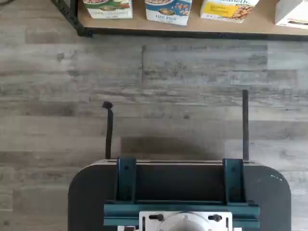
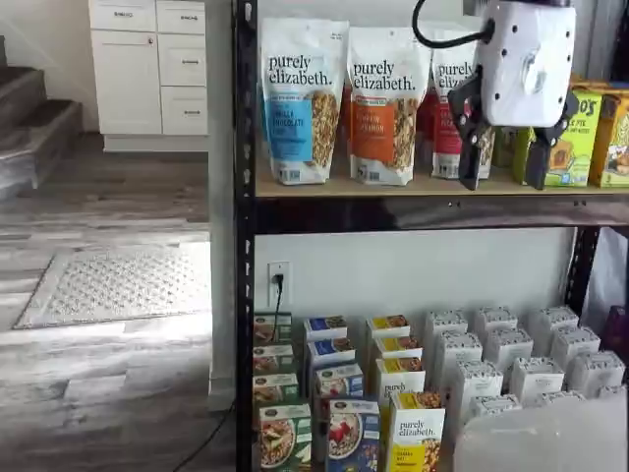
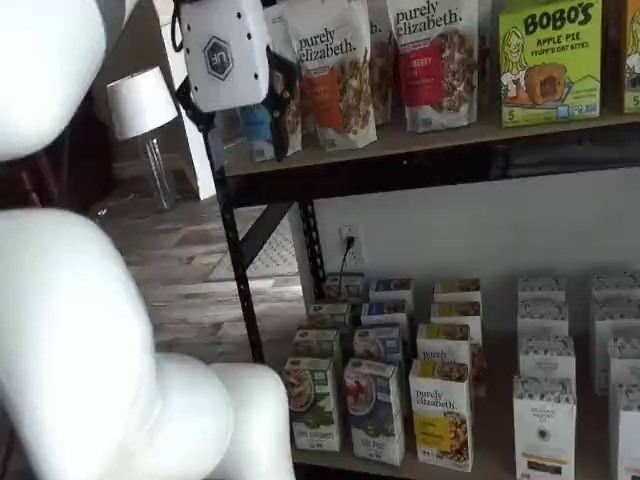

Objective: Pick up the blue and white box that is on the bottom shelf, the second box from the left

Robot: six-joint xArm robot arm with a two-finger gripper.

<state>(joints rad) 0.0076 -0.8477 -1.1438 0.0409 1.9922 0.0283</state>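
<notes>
Wrist view misses the fingers (image 2: 504, 169) — parted, empty, above the blue and white box (image 2: 352, 436).

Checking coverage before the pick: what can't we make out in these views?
- Blue and white box: wrist view shows only its lower strip, cut by the frame edge. In a shelf view its base is cut by the edge.
- Bottom shelf: the white arm in front hides its left end.
- Pincer: open in both shelf views.
- Small print on the boxes: too small to read.
</notes>
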